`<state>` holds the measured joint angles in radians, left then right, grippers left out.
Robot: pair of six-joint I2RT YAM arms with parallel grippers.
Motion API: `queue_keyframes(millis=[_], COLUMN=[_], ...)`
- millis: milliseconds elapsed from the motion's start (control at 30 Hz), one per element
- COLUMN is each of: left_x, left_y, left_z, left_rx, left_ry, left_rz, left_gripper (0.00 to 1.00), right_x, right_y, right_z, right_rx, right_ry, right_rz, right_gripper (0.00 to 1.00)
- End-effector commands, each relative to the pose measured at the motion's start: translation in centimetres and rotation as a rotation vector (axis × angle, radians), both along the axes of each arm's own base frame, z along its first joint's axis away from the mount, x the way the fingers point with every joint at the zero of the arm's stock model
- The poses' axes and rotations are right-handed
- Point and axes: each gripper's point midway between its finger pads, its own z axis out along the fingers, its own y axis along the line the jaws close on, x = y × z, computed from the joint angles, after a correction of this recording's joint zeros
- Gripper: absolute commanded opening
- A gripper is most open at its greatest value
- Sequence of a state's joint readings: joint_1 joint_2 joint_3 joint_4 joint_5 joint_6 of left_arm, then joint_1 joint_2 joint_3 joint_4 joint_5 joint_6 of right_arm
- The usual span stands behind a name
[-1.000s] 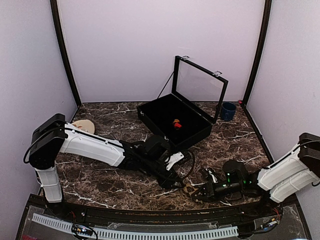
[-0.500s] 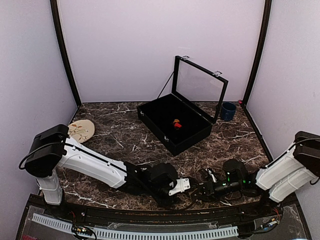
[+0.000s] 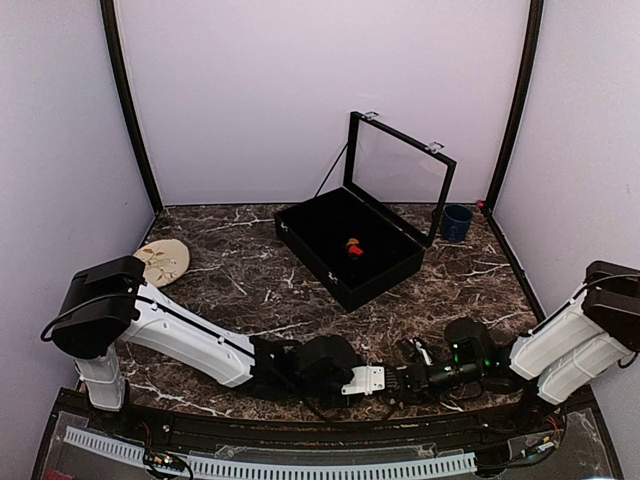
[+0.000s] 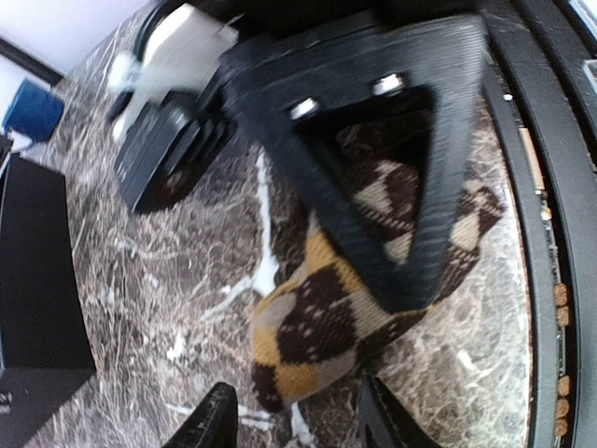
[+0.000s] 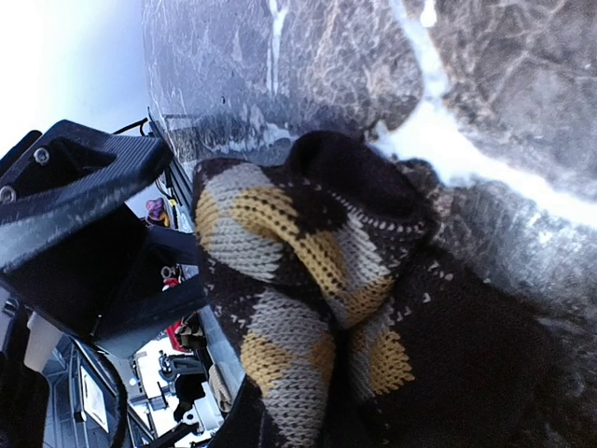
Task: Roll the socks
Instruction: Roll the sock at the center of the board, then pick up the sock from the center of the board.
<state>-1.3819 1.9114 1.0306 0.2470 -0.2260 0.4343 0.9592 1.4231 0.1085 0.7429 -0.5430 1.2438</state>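
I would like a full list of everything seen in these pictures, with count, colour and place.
table: one, dark brown marble, under everything
box: one, black, lid raised, rear centre of the table
bundle: one, red and orange, small, inside the box
cup: one, blue, right of the box
disc: one, beige, patterned, table's left side
sock: one, black with tan diamonds, bunched at the near edge between the end effectors
left end effector: one, black, open, straddling the sock's end
right end effector: one, black, lying over the sock; open or shut unclear
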Motion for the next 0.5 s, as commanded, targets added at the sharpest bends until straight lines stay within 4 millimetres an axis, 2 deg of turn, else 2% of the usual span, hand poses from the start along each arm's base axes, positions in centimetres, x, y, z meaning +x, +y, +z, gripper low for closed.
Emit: queue_keyframes(millis=[0, 200, 467], left_x=[-1.7, -3.1, -1.7], left_y=[-0.2, -0.1, -1.7], left_z=[-0.7, -1.4, -0.4], left_rx=[0.017, 0.023, -0.031], left_ry=[-0.059, -0.074, -0.158], left_rz=[-0.110, -0.165, -0.120], left_gripper=[0.47, 0.47, 0.48], right_x=[0.1, 0.1, -0.2], right_y=[0.2, 0.3, 0.5], right_z=[0.1, 0.5, 0.6], right_rx=[0.010, 0.033, 0.045], right_ry=[0.029, 0.050, 0.070], right_rz=[-0.003, -0.008, 0.004], right_gripper=[0.00, 0.00, 0.00])
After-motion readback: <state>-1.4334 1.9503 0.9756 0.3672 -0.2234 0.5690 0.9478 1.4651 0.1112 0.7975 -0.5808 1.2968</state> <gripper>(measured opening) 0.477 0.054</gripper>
